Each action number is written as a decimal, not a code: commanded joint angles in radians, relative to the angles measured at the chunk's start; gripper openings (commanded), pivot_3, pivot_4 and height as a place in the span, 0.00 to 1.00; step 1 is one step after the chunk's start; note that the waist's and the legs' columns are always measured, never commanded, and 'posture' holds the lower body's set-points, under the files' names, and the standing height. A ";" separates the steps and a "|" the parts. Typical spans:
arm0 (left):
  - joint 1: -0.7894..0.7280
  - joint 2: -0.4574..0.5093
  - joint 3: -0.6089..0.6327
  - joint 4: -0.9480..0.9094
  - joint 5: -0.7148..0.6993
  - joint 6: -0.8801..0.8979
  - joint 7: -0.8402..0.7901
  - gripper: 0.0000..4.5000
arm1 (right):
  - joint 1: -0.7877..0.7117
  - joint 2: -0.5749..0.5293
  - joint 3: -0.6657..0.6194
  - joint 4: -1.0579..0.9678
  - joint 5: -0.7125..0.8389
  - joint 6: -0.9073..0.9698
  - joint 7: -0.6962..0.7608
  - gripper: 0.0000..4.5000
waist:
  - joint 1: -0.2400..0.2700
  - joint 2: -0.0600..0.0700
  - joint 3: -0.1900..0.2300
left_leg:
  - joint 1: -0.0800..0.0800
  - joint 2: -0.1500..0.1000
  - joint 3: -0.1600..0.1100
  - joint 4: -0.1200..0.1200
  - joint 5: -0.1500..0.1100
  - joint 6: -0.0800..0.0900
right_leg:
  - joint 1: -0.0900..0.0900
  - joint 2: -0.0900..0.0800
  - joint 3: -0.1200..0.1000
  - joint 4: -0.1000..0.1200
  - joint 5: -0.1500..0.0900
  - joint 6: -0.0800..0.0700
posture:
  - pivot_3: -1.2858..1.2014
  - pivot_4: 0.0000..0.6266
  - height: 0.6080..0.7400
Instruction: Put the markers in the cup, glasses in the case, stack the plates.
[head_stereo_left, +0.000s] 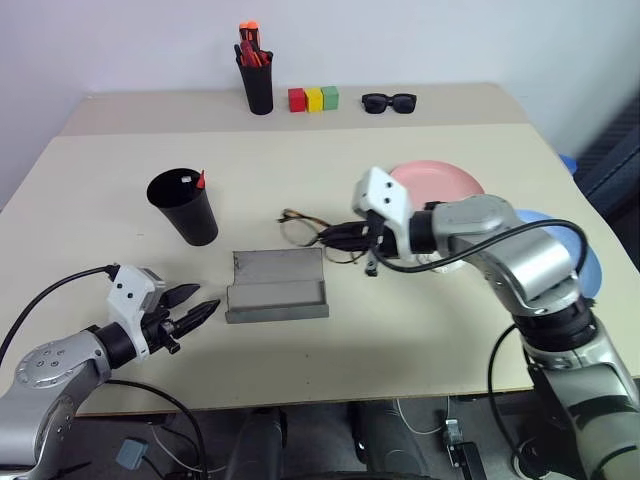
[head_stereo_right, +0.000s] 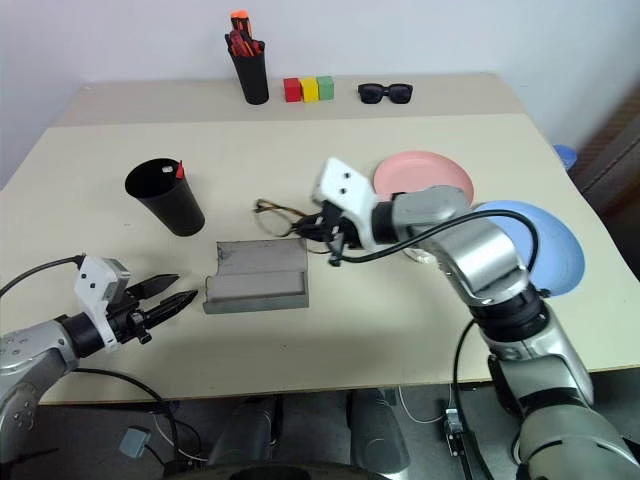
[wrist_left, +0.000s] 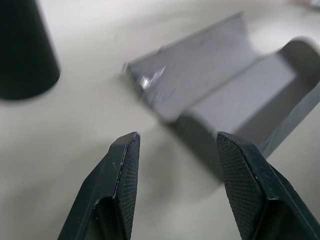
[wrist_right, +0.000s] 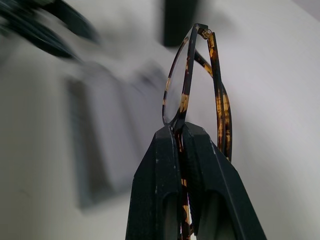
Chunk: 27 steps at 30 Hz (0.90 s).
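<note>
- While the case (head_stereo_left: 277, 286) lies open on the table (head_stereo_left: 420, 340), the glasses (wrist_right: 192, 85) are pinched in the right gripper (head_stereo_left: 352, 236), fingers closed on the frame.
- Beside the case, the left gripper (head_stereo_left: 195, 308) is kept open and empty, likely to steady it.

Matt grey felt-like case (head_stereo_left: 277, 285), glossy tortoiseshell glasses (wrist_right: 192, 85), matt black plastic cup (head_stereo_left: 184, 206), smooth beige table (head_stereo_left: 400, 330).

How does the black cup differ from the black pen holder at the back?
The cup is wide and tapered; the pen holder is tapered too. The cup holds one red marker; the pen holder holds a bundle of orange-red pens. The cup stands nearer the open case. Both are black and upright.
</note>
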 joint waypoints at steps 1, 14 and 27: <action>0.020 0.025 0.051 -0.015 0.001 -0.023 -0.014 0.55 | -0.052 0.062 0.089 0.107 -0.037 -0.081 0.076 0.02 | 0.003 0.000 0.000 | 0.000 0.000 0.000 0.000 0.000 0.000 | 0.000 0.000 0.000 0.000 0.000 0.000 | 0.52 0.24 1.00; 0.060 0.049 0.072 -0.124 -0.021 0.001 -0.023 0.55 | -0.059 0.136 0.159 0.271 -0.091 -0.089 0.178 0.08 | 0.007 0.000 0.000 | 0.000 0.000 0.000 -0.001 0.000 0.000 | -0.001 0.000 0.000 0.000 0.000 -0.001 | 0.52 0.24 1.00; -0.303 0.045 -0.140 -0.013 -0.022 0.070 0.013 0.25 | 0.005 0.072 -0.017 0.103 -0.076 -0.096 0.087 0.77 | 0.016 0.000 0.000 | -0.001 0.000 0.000 0.000 0.000 0.000 | -0.001 0.000 0.000 0.000 0.000 0.000 | 0.52 0.24 1.00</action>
